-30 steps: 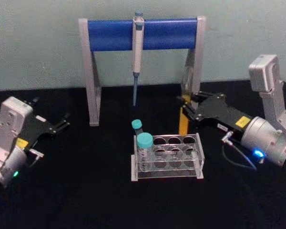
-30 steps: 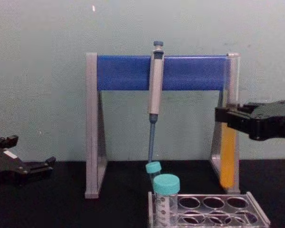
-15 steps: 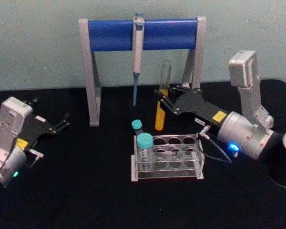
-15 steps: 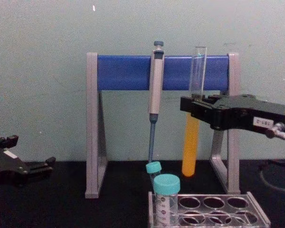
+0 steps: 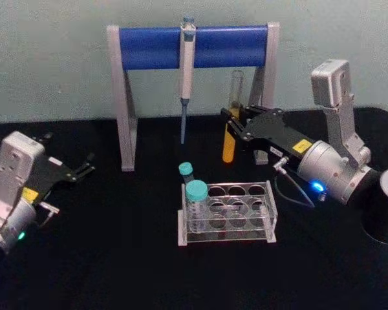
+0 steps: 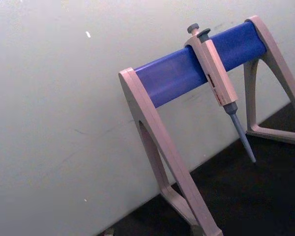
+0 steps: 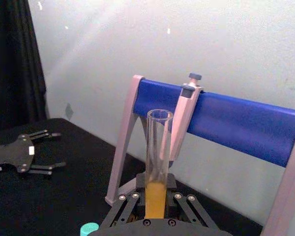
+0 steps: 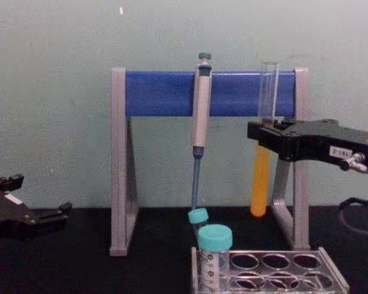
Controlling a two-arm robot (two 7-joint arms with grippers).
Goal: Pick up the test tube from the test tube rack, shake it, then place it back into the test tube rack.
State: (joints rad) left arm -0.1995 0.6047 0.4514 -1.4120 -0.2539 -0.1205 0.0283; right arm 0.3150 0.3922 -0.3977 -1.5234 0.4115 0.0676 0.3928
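The test tube [image 5: 229, 147] is out of the rack. The right gripper [image 5: 235, 126] is clamped around its middle and holds it up off the table, behind the test tube rack [image 5: 233, 227] and a little left of the right leg of the pipette stand [image 5: 149, 46]. It's a slim clear glass tube with a round bottom and an open top. It's close to upright, with opaque orange-yellow liquid from the bottom up to about where the fingers grip it.

The rack is low clear plastic with rows of round holes in its top plate. Two teal-capped vials [image 5: 196, 192] sit in its left column (can't make out what's in them), and the other holes look vacant.

The stand has pale grey legs and a fat blue crossbar, with a grey pipette [image 5: 187, 64] hanging from the bar. Everything sits on a matte black table [image 5: 116, 258].

The left gripper [image 5: 87, 165] is parked low at the left with its fingers spread and nothing in them.
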